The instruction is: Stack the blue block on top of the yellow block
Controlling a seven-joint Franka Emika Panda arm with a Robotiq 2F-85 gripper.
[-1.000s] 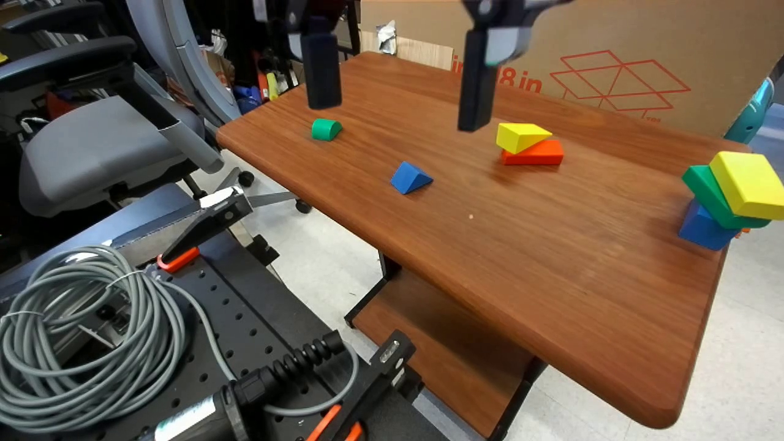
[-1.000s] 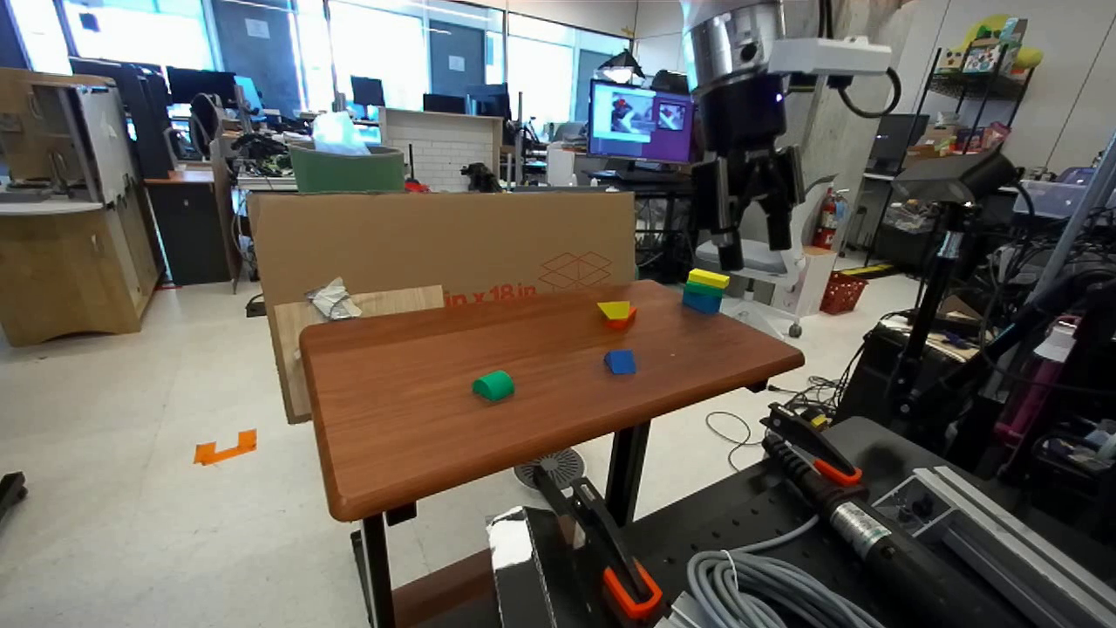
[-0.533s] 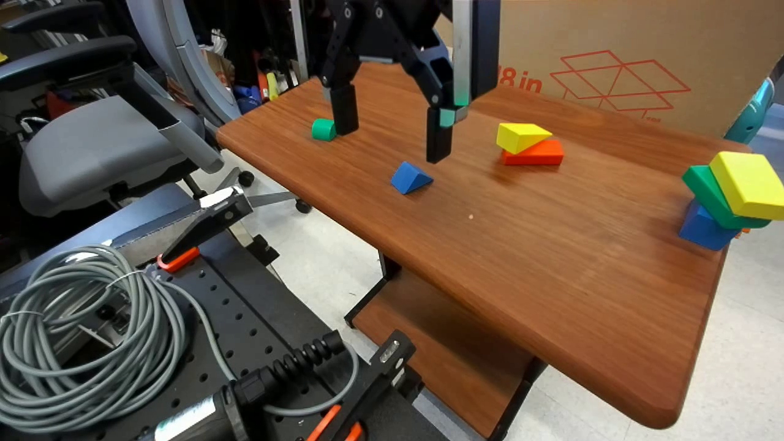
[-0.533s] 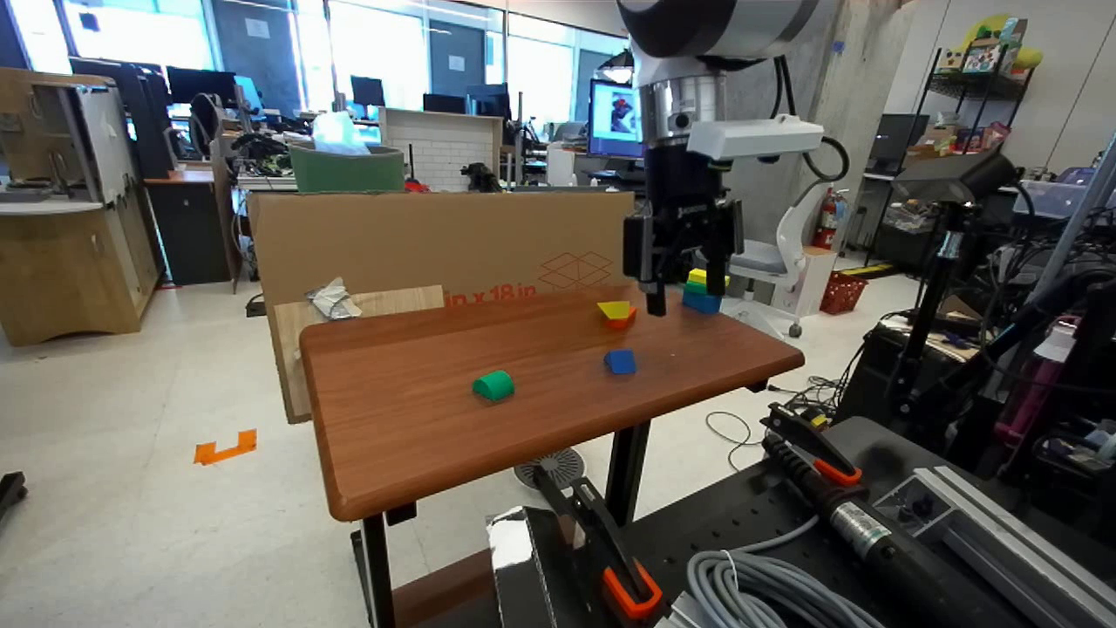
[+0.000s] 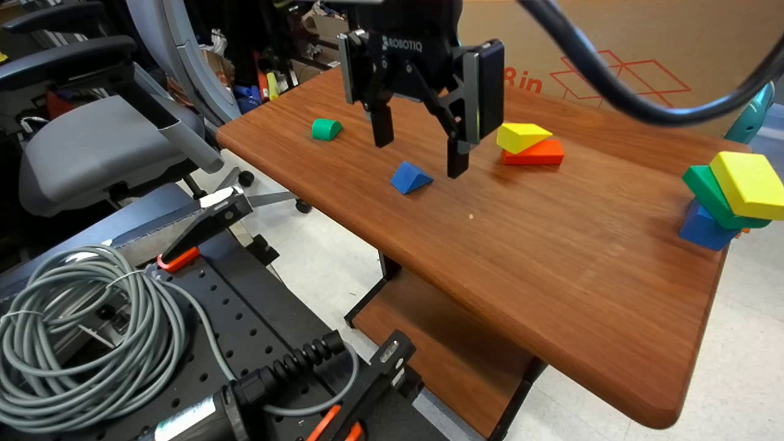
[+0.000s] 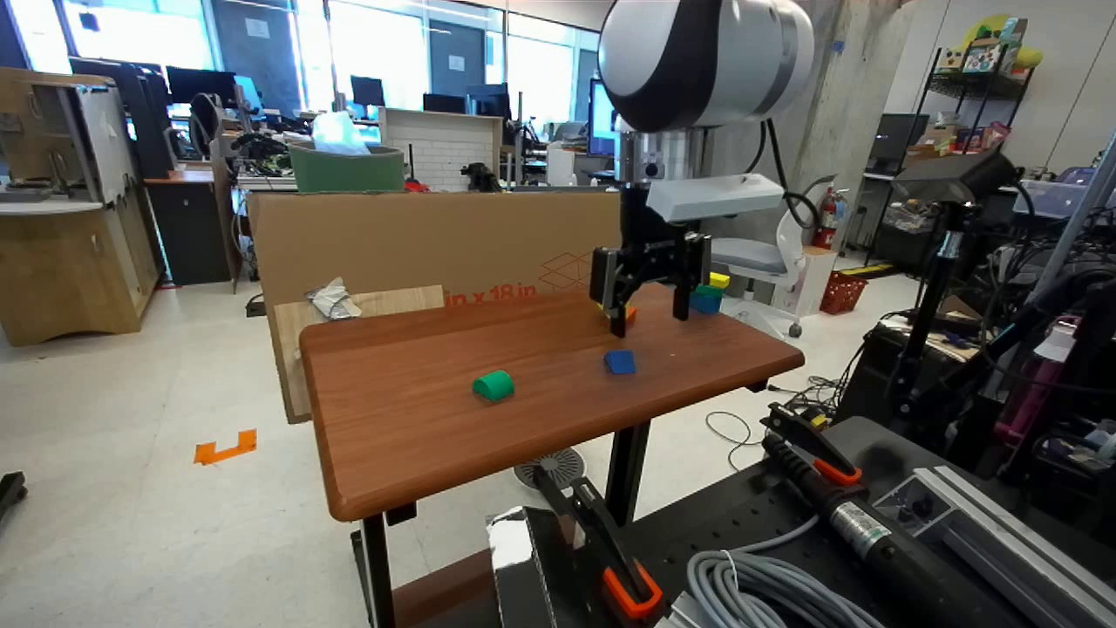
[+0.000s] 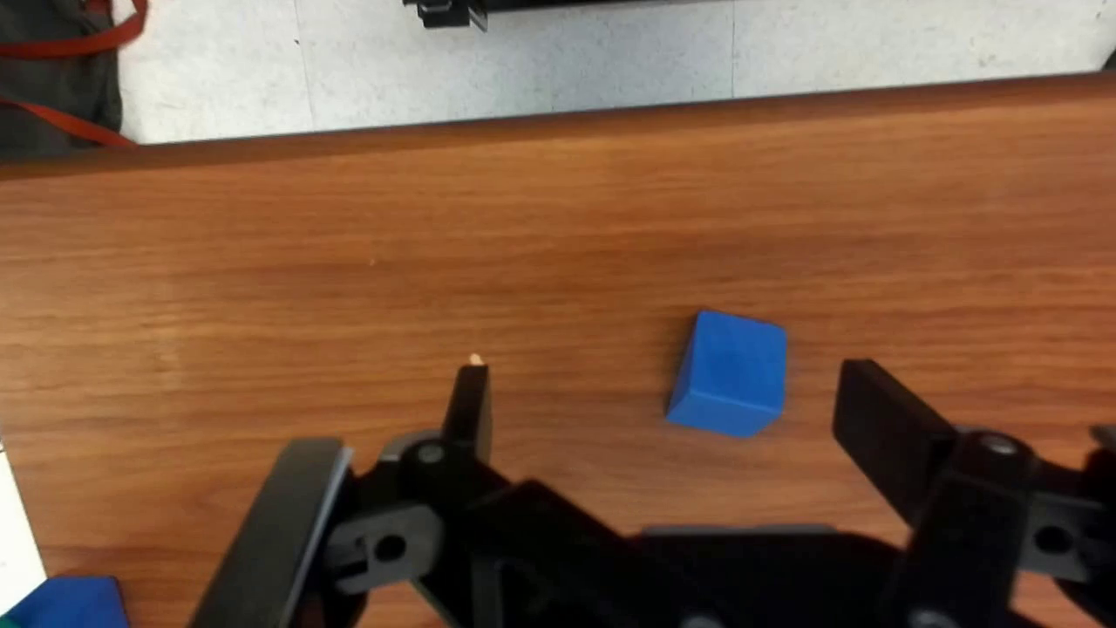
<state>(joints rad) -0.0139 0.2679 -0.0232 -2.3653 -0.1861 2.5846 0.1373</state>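
Tool [image 5: 420, 160] spread wide and gripping nothing, I am hovering over the wood-grained desk [image 5: 551, 275]. Below me the small blue block [image 7: 737, 362] is lying, seen in the wrist view between my two fingers [image 7: 885, 427] and nearer one of them. Bare wood is leaving me room from it to the desk's long edge, and pale floor [image 7: 523, 61] is showing beyond. Well apart, a green block [image 5: 324, 129] is sitting toward one end, while nearer the cardboard [image 6: 418, 235] the yellow block [image 5: 517, 138] is resting askew on a red block [image 5: 542, 154]. At the short edge a stack of blue, green and yellow pieces [image 5: 729, 199] is standing. ROBOTIQ is reading clearly on my tool's housing [image 5: 422, 58] in an exterior view. That cardboard is carrying red print [image 6: 490, 296], "in x 18 in", next to a boxy red outline [image 6: 575, 269]. Alongside, a perforated black bench [image 5: 257, 306] is bearing coiled grey cable [image 5: 168, 331]; farther off, monitors [image 6: 367, 91] and bright windows [image 6: 384, 48] are filling the room's far side.
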